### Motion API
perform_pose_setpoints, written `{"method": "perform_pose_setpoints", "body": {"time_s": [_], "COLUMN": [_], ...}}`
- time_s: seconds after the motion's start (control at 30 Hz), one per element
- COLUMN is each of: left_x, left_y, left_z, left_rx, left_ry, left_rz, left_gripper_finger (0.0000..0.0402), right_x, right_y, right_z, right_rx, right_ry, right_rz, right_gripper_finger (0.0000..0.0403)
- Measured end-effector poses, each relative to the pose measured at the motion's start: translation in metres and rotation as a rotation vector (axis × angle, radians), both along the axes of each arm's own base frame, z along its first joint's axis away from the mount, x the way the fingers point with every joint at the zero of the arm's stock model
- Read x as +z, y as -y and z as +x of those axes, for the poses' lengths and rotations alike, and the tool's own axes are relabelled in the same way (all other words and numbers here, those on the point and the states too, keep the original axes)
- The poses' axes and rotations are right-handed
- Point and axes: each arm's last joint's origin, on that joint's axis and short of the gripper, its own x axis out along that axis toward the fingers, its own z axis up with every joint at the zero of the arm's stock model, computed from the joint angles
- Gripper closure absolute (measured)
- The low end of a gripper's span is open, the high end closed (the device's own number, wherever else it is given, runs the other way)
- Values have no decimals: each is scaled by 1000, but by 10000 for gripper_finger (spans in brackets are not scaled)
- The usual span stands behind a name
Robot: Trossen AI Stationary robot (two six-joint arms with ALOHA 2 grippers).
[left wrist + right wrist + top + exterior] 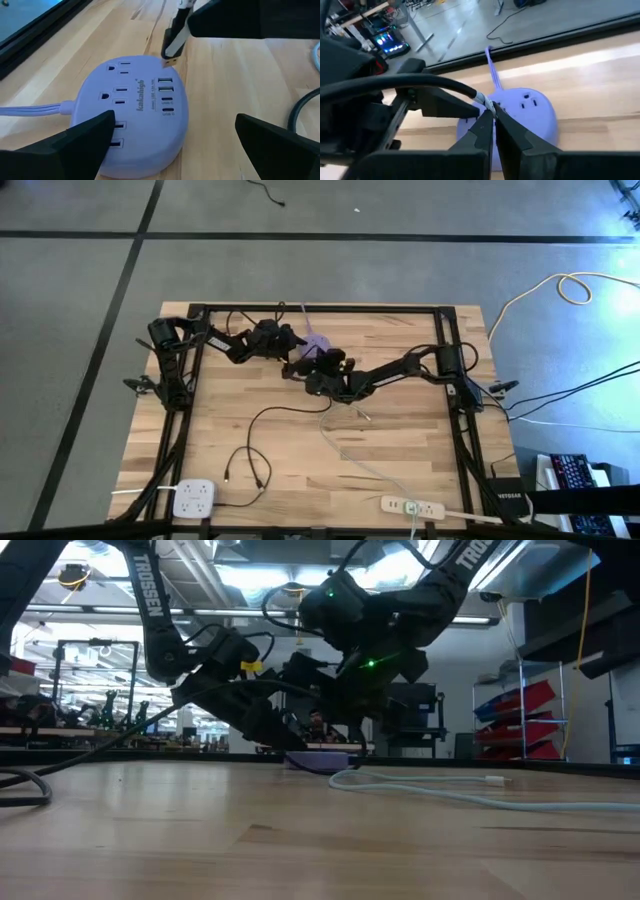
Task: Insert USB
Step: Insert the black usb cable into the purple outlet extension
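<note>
A lilac power strip (135, 100) lies flat on the wooden table near its far edge, also in the high view (316, 342), with its USB ports (166, 90) facing up. My right gripper (493, 117) is shut on a black USB plug (174, 37), whose metal tip (170, 61) hangs just over the strip beside the ports. My left gripper (175, 120) is open, with one finger (75, 142) close against the strip's side and the other (280, 145) off on the bare wood. My right gripper pinches the plug's black housing (489, 106) between its two fingers, which slant down from the table's right side. The plug hangs steeply, metal tip down, close over the strip's top; whether it touches I cannot tell. The black cable (420, 80) arcs away behind. My left gripper: I cannot tell whether its finger touches the strip's side.
A black cable (250, 465) loops on the near half of the table and a white cable (350, 455) runs toward a white power bar (412, 506) at the near edge. A white square outlet block (195, 498) sits at the near left.
</note>
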Motion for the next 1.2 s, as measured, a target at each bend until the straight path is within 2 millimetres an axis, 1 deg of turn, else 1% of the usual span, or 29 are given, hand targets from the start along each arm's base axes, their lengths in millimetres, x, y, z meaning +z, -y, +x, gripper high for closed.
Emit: {"method": "perform_pose_setpoints", "body": {"time_s": [0.17,0.27,0.43,0.53,0.63,0.73,0.83,0.9,0.93,1.03,1.13,1.2], "left_x": [-1,-1,-1,-1,-1,-2,-1,-1,0,0,0,0], "left_y": [-1,-1,-1,0,2,3,2,1,1,1,1,1], "left_z": [-1,-1,-1,-1,0,-1,-2,-2,-3,-3,-3,-3], "left_rx": [31,13,-4,-8,-58,-112,-143,-146,-146,-139,-135,-134], "left_ry": [-40,-33,-35,-29,-22,-19,-3,1,1,-1,-3,-3], "left_rz": [67,62,69,52,39,49,29,23,22,25,27,26], "left_gripper_finger": [2,2,2,2,2,2,2,2,2,2,2,2], "right_x": [-16,-19,-14,-9,-7,-7,-7,-7,-8,-3,14,29], "right_y": [0,0,-4,-5,-6,-14,-16,-15,-15,-18,-20,-10], "right_z": [2,5,6,9,10,9,10,11,11,10,3,-2], "right_rx": [-29,-36,-68,-49,-56,-76,-44,-19,2,168,284,362], "right_ry": [33,78,95,136,173,163,135,101,58,-216,-344,-403], "right_rz": [6,-1,-62,-57,-57,-90,-86,-88,-100,-160,-137,-96], "right_gripper_finger": [403,403,403,403,403,403,403,403,403,402,402,399]}}
